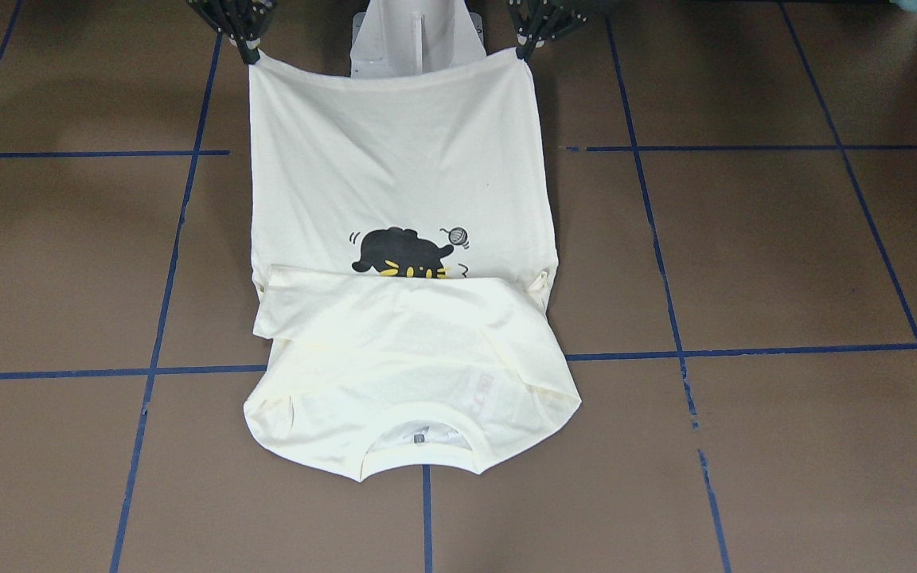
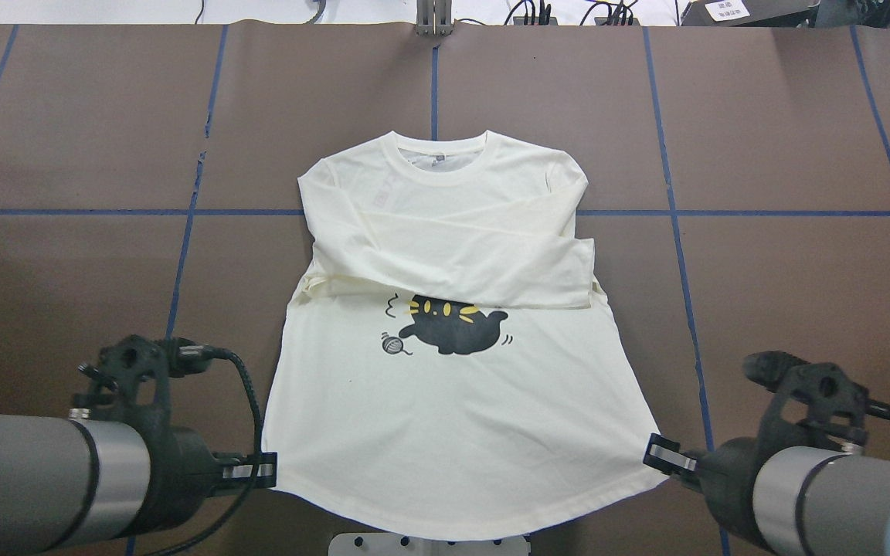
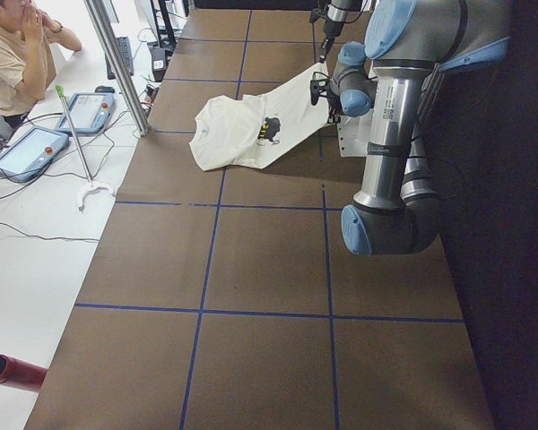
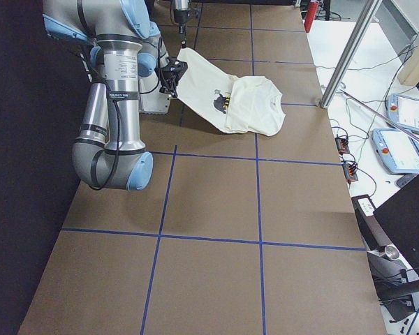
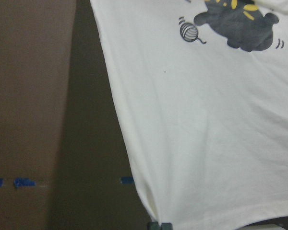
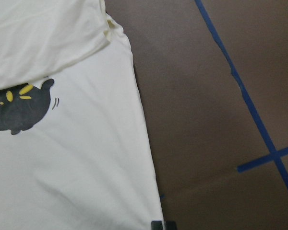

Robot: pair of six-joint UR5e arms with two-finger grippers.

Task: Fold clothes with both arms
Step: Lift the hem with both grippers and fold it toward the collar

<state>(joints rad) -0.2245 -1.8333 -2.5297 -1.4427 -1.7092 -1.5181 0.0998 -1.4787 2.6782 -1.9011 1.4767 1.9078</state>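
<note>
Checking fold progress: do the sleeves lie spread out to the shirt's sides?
No, the sleeves lie folded across the shirt, over the top of the cat print.

Brown table (image 2: 66, 116) crossed by blue tape (image 2: 105, 211) bears cream T-shirt (image 2: 453, 417)

Cream long-sleeved T-shirt (image 2: 445, 409), black cat print (image 2: 454, 324) up, sleeves (image 2: 476, 259) folded across chest, hem corners pinched and raised by left fingers (image 2: 261, 469) and right fingers (image 2: 665, 454), collar (image 2: 441, 150) end flat on desk (image 2: 800, 293) beyond them

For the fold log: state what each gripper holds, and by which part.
Both hold the cream cat-print T-shirt: the left gripper pinches one bottom hem corner, the right gripper the opposite hem corner.
</note>
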